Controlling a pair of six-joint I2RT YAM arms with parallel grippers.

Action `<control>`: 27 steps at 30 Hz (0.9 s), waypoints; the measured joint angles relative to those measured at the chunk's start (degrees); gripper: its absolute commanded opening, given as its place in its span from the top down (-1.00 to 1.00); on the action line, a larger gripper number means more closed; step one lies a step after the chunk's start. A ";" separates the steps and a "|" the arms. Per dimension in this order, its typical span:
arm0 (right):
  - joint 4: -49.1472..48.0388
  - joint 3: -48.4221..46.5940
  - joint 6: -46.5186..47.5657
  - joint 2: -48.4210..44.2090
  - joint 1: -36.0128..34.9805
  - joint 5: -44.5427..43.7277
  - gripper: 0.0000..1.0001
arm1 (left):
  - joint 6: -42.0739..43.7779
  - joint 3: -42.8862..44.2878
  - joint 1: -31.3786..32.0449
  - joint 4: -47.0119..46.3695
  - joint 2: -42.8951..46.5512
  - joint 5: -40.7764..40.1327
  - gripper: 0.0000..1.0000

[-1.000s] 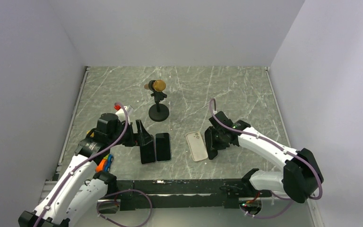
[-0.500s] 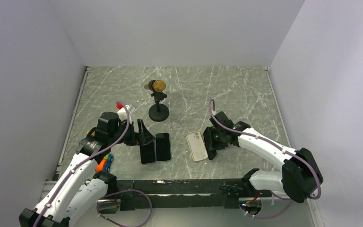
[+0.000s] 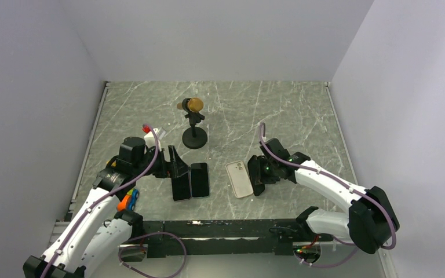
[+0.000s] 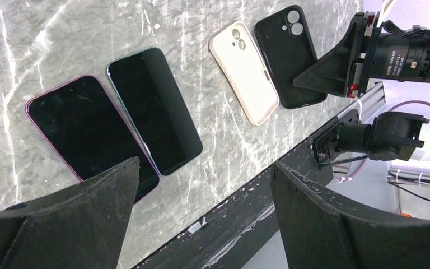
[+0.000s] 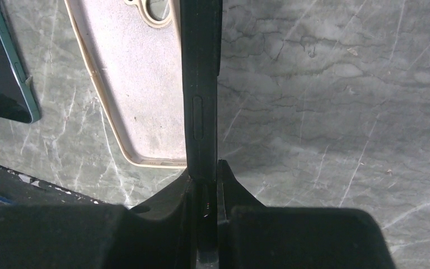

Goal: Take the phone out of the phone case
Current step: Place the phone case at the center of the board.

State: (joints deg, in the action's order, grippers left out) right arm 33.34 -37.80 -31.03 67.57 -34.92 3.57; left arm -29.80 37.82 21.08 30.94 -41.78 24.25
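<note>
Two bare phones lie side by side on the marble: a purple-edged phone [image 4: 87, 134] [image 3: 180, 186] and a teal-edged phone [image 4: 154, 109] [image 3: 200, 180]. An empty cream case [image 3: 239, 179] [image 4: 245, 73] [image 5: 137, 84] lies open side up to their right. My right gripper [image 3: 261, 171] [image 5: 206, 175] is shut on an empty black case [image 5: 200, 84] [image 4: 286, 56], held on its edge right beside the cream case. My left gripper [image 3: 175, 165] [image 4: 204, 165] is open and empty, hovering over the far end of the purple-edged phone.
A black stand with a gold ball head [image 3: 194, 119] stands behind the phones. An orange and blue object [image 3: 128, 200] sits by the left arm. The black table-edge rail [image 3: 226, 226] runs along the near side.
My right gripper has turned a little with the black case, and the cream case has slid slightly left. The left arm has hardly moved.
</note>
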 measured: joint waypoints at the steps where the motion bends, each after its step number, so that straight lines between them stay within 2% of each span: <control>1: -0.26 0.26 -0.02 -0.17 0.09 0.17 0.78 | -0.04 0.00 0.00 -0.07 0.00 0.07 -0.79; 2: -0.50 0.44 0.00 -0.20 0.26 0.46 0.70 | -0.09 0.00 0.00 -0.13 0.00 0.13 -0.79; 5: -0.90 0.63 -0.02 -0.17 0.66 1.01 0.20 | -0.52 0.00 0.00 -0.33 0.00 0.28 -0.78; 7: -1.53 0.83 -0.72 0.00 0.63 1.40 -0.04 | -0.94 0.00 0.00 -0.33 -0.07 0.39 -0.78; 16: 0.50 0.87 -2.32 0.02 0.59 -2.32 -0.68 | -1.55 0.00 0.33 -0.87 -0.11 0.52 -0.78; 23: 3.32 -0.24 -3.76 -0.57 0.57 -8.00 -0.88 | -1.92 0.04 0.76 -1.03 -0.59 0.15 -0.81; 27: 5.60 -1.49 -4.55 -4.59 0.59 -12.31 -0.96 | -1.92 0.92 0.74 0.57 0.00 -1.90 -0.82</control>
State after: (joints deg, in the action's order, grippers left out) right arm 38.94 -39.29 -35.57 62.98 -34.33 -8.73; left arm -31.73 38.74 21.82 31.51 -41.78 22.35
